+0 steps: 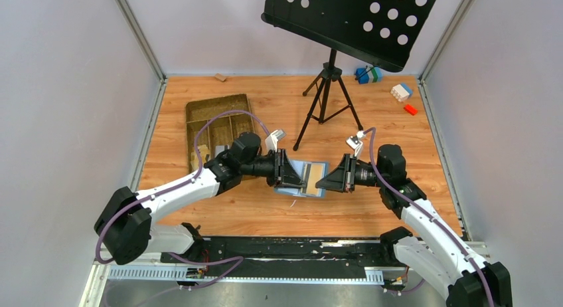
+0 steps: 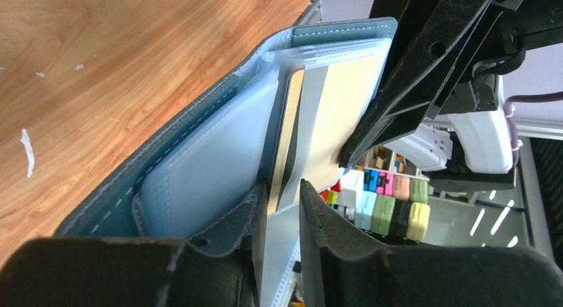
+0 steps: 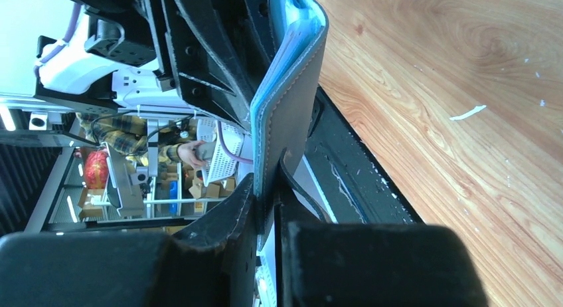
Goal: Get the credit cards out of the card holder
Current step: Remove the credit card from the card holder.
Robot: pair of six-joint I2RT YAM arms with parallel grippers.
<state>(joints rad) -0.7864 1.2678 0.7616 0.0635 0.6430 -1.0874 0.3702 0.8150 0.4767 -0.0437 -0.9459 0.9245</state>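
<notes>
Far left on the table [image 1: 265, 101] sits one brown compartment tray [image 1: 216, 121], not part of the job. Next comes the left tool [image 2: 284, 187], narrowed right down, and it is still closing on one of the clear inner sleeves. Dead centre between the two arms is the one card holder [image 1: 305, 177], spread open with the blue and tan inside facing up. It hangs well above the wood.

As for the credit cards [image 2: 311, 121], I can only pick out one silvery-grey strip tucked in a sleeve. The black one I honestly can't find.

On the other side, the right tool [image 3: 267, 181] is clamped tight on the blue cover edge. Behind stands one music stand [image 1: 325, 94], and far right there are three little clumps of toy blocks [image 1: 401, 92].

My worries:
- With two tools working on one floppy wallet, a sleeve could tear or the cover could slip free.
- The tools are almost touching, so a bump seems likely.
- A loosened card could slide out and drop.
</notes>
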